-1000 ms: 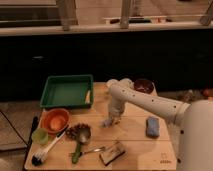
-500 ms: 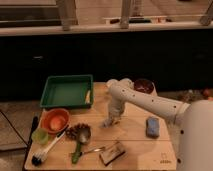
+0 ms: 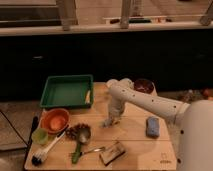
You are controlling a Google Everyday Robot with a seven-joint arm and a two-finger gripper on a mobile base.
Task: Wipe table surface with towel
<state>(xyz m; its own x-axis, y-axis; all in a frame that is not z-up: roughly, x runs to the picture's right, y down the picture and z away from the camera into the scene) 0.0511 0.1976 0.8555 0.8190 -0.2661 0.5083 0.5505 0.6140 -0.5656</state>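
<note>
Nothing on the tabletop has shifted since the earlier frames, and the arm holds almost the same pose; the white arm (image 3: 150,102) reaches from the robot's body at the right edge of the frame across to the middle, then bends down; the gripper (image 3: 111,121) hangs at the centre of the table surface (image 3: 132,142), its tip at or just above the wood; whether its fingers are apart or together cannot be told from this view, and no towel can be made out in it.

The table surface fills the lower middle of the frame; a green tray (image 3: 67,91) sits at its upper left corner; an orange bowl (image 3: 54,120) lies below the tray near the left edge, with a small green cup (image 3: 39,136) just beside it; a brush (image 3: 45,151) lies slanted at the lower left; a green-handled ladle (image 3: 81,140) rests left of centre; a brown block (image 3: 112,153) sits near the lower edge; a blue sponge (image 3: 152,126) lies to the right, well apart from the gripper; a dark bowl (image 3: 144,85) stands at the far edge behind the arm.
</note>
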